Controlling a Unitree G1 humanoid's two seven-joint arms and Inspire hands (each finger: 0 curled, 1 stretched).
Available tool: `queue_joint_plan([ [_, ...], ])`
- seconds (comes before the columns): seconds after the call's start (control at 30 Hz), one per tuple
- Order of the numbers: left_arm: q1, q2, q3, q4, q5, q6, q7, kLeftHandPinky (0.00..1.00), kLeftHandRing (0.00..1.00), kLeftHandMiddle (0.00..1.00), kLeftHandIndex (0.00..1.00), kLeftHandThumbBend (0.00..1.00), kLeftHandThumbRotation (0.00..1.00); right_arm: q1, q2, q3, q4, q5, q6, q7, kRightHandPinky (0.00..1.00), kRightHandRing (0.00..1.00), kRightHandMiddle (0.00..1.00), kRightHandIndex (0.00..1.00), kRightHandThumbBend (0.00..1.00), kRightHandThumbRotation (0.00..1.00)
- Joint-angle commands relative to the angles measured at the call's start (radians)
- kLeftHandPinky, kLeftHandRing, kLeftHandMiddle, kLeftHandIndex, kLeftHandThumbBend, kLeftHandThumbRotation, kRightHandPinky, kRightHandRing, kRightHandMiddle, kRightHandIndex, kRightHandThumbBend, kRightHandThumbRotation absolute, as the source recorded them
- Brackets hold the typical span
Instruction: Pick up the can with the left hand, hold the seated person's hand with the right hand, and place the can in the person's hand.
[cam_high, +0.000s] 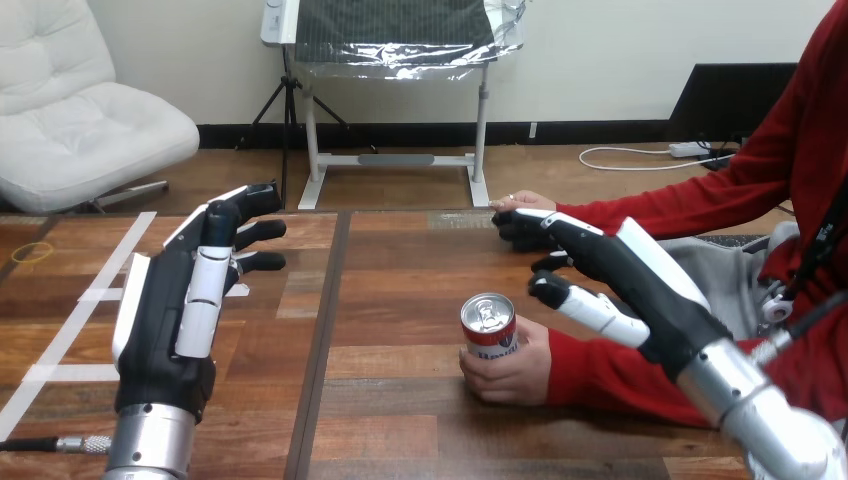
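Over at the left, the robot's left hand (190, 300) hangs above the desk (400, 420), fingers straight and loosely spread, holding nothing, with white tape lines (75, 320) on the wood beside it. Near the middle the can (488, 325) stands upright, wrapped by the person's near hand (515, 368), which rests on the desk. Further right, the right hand (640, 285) reaches over that arm's red sleeve (600, 365), fingers stretched out and thumb apart, its fingertips (520, 228) at the person's far hand (522, 200); whether they touch, I cannot tell.
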Motion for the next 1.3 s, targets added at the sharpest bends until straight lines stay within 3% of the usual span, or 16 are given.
queue_joint_plan([
  [0.0,-0.018,-0.015,0.011,-0.046,-0.009,-0.045,0.008,0.6,0.72,0.75,0.7,0.51,1.0,0.012,0.059,-0.036,-0.075,0.07,-0.069,-0.019,0.8,0.85,0.85,0.85,0.98,1.0],
  [0.3,-0.013,-0.029,0.0,-0.056,-0.002,-0.065,0.016,0.57,0.69,0.72,0.67,0.46,1.0,0.057,0.141,-0.034,-0.1,0.136,-0.164,-0.029,0.82,0.85,0.86,0.85,0.88,1.0],
  [0.67,-0.008,-0.061,-0.028,-0.061,0.008,-0.115,0.017,0.49,0.65,0.67,0.62,0.46,1.0,0.079,0.226,-0.023,-0.108,0.232,-0.218,0.004,0.8,0.85,0.85,0.87,0.88,1.0],
  [0.97,0.005,-0.086,-0.059,-0.07,0.014,-0.146,0.01,0.42,0.63,0.65,0.6,0.51,1.0,0.107,0.26,-0.014,-0.131,0.242,-0.214,0.012,0.76,0.83,0.84,0.87,0.87,1.0],
  [1.27,0.017,-0.11,-0.089,-0.061,0.021,-0.198,0.011,0.42,0.64,0.64,0.6,0.53,1.0,0.13,0.265,-0.01,-0.154,0.244,-0.17,0.037,0.77,0.85,0.86,0.88,0.85,1.0],
])
